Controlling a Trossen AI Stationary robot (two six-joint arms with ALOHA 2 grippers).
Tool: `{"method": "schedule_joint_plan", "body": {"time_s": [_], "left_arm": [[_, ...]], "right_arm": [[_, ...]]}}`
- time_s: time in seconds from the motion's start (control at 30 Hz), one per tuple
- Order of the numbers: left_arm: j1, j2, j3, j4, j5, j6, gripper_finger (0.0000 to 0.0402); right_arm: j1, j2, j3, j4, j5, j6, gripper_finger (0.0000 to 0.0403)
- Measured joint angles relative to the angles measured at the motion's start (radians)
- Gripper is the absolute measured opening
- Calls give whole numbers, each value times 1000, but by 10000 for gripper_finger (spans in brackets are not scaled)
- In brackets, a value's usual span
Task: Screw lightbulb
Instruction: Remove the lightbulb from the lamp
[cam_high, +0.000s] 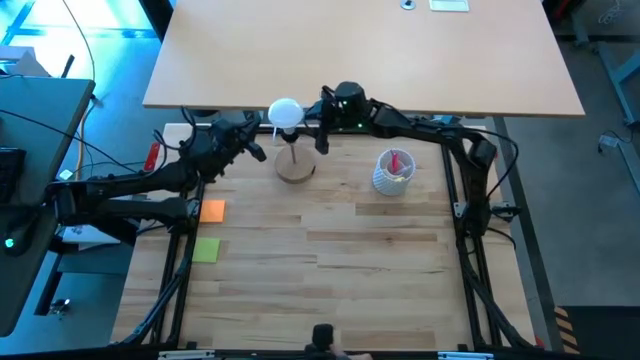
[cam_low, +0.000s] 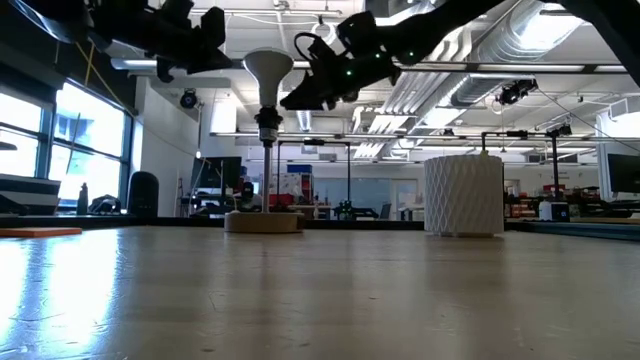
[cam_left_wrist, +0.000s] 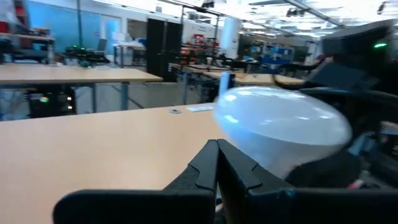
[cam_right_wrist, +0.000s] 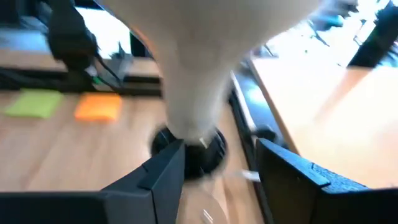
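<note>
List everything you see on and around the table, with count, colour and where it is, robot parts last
lightbulb: one, white, seated atop the post at the table's far edge.
wooden base: one, round, tan, under the bulb, carrying a thin post.
perforated cup: one, white, right of the base, pink items inside.
sticky notes: two, orange and green, left side of the table.
left gripper: one, dark, shut, left of the bulb.
right gripper: one, dark, open, fingers just right of the bulb's neck.
</note>
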Motion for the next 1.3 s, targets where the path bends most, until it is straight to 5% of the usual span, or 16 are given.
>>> {"method": "schedule_joint_plan", "body": {"time_s": [0.27,0.6,1.3], "left_arm": [[104,9,0,37,87,16,0],[139,61,1,174,245,16,0],[135,91,1,188,316,-14,0]], "right_arm": [[0,-117,0,-196,254,-3,193],[11,-222,-2,-296,186,6,192],[25,-124,1,27,188,149,192]]}}
